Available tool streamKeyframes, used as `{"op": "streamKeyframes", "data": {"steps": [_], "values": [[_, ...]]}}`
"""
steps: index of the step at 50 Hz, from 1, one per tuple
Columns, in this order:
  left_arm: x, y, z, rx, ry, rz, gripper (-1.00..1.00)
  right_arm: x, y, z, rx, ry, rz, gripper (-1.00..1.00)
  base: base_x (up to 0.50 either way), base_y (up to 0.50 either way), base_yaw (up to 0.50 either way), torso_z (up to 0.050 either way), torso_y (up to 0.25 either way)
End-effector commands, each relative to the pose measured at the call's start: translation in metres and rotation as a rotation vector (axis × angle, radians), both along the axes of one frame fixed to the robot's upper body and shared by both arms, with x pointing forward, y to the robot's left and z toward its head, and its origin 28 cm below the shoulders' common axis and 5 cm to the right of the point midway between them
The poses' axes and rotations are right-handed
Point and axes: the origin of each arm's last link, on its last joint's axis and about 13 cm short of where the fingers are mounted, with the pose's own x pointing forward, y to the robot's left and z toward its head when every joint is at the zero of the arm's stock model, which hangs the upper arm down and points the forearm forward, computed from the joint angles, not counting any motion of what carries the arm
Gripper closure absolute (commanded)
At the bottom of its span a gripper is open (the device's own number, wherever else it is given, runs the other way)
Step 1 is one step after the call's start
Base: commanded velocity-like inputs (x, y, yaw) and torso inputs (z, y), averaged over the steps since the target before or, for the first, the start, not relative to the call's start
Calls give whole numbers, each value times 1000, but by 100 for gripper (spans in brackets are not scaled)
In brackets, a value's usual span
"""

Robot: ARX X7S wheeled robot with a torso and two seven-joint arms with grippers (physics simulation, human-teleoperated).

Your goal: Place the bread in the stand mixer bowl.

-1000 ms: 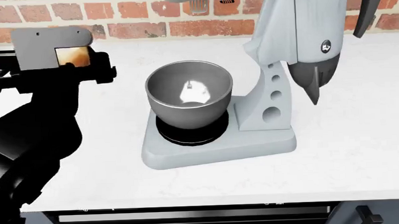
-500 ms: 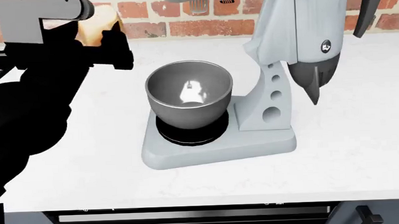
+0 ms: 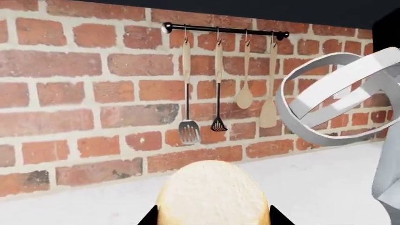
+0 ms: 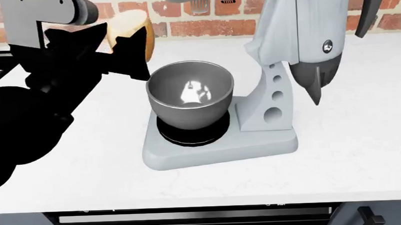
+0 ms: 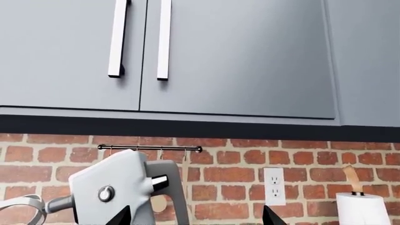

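Counter (image 4: 362, 152): white slab, and it carries the mixer, our landmark for everything here.
Mixer (image 4: 279, 64): light grey, head tilted up and back, which leaves the bowl's mouth open from above; I'd say that's exactly why it stands so. The top of the head is cut off by the head view's edge.
Left arm (image 4: 34, 113): big black mass left of the mixer, raised above the counter. It's held high, by my reading, so the load can clear the bowl's rim.
Bowl (image 4: 190, 95): dark grey, seated on the mixer's base, shiny inside and nothing in it yet.
Beater (image 3: 331, 105): pale looped blade on the mixer's head, seen from the left wrist, partly cut off at the frame edge.
Bread (image 4: 132, 31): here's the task's thing! Golden loaf chunk, up in the air, left of the mixer and just short of the bowl's rim, not yet over the opening.
Left gripper (image 4: 128, 45): fingers pinching the bread from both sides; only the dark tips show in the wrist view, and the loaf's lower part is cut off there.
Right gripper (image 5: 196, 216): only two dark fingertips with a clear gap between them, spread and holding nothing, pointed at the wall behind the mixer. It doesn't show in the head view.
Utensils (image 3: 216, 93): hanging on a rail on the brick wall behind the mixer.
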Motion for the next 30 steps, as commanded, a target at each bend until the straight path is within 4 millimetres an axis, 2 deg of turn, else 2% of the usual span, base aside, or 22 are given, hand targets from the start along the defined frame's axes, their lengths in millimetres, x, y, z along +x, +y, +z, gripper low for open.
{"op": "streamKeyframes", "data": {"steps": [1,30], "values": [[-1,-3,4,-33,-10,-70,100,1,0,-2,-1,4,2,-100,0,0,0,0,0],[-6,-14,3,-7,-14,-158,100,2,-1,-4,2,8,2,-100,0,0,0,0,0]]}}
